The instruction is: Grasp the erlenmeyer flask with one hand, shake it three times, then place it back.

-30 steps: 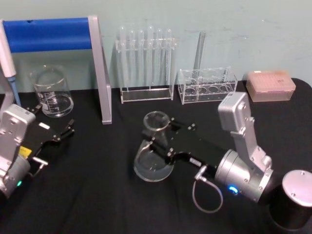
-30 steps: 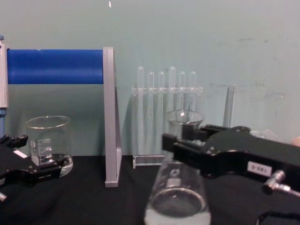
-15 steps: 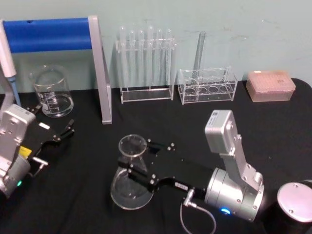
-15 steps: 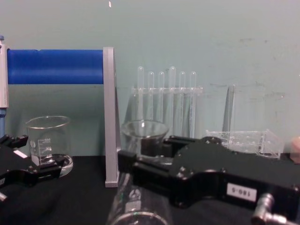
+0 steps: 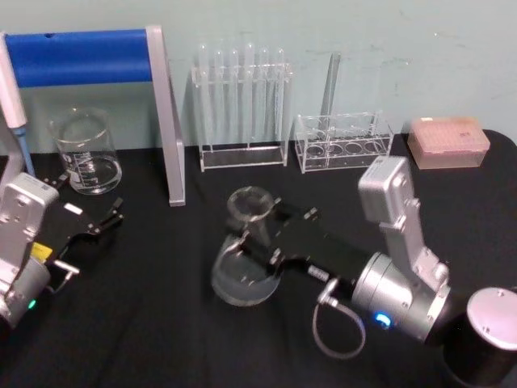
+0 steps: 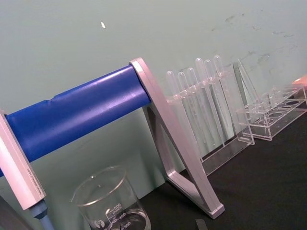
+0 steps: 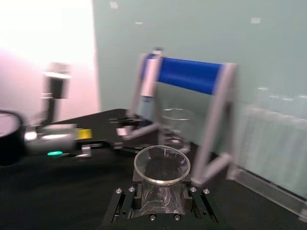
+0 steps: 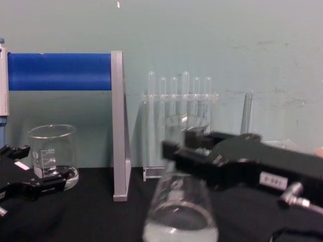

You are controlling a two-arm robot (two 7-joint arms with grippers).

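Observation:
The erlenmeyer flask (image 5: 241,277) is clear glass with a wide base and a little liquid, near the middle of the black table. My right gripper (image 5: 258,232) is shut on the flask's neck, just under the rim. In the chest view the flask (image 8: 179,214) looms near and leans a little, with the right gripper (image 8: 185,149) across its neck. The right wrist view looks down on the flask's rim (image 7: 162,165) between the jaws. My left gripper (image 5: 87,220) rests open at the table's left, holding nothing, and in the chest view it lies low at the left edge (image 8: 28,176).
A glass beaker (image 5: 85,153) stands back left beside a blue pipette stand (image 5: 89,56) with a grey upright. A test tube rack (image 5: 242,105), a second clear rack (image 5: 343,141) and a pink tip box (image 5: 448,141) line the back. The silver-capped black cylinder (image 5: 493,323) front right is part of my right arm.
My right gripper swung the flask left and towards me half a second ago, and has now brought it back right and away. The left arm has not moved.

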